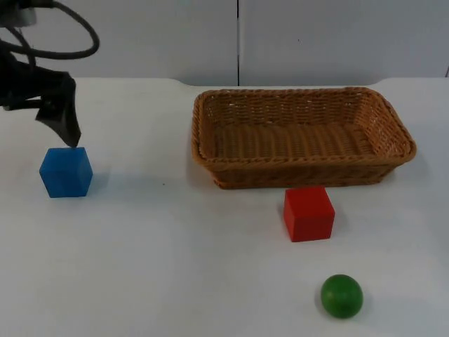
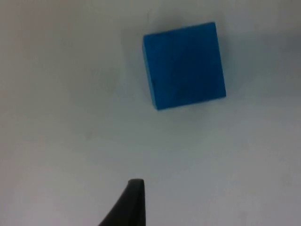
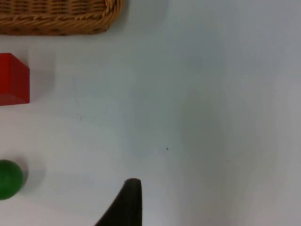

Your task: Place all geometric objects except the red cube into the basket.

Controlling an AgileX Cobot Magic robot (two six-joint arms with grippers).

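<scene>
We count two cubes on the white desk (image 1: 175,281): one blue cube (image 1: 66,172) and one red cube (image 1: 309,213). We count one green ball (image 1: 342,295) and one woven wicker basket (image 1: 303,168).

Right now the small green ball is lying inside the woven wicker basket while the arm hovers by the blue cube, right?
Not quite: the top view shows the small green ball on the white table, outside the woven wicker basket. The left gripper does hover by the blue cube.
</scene>
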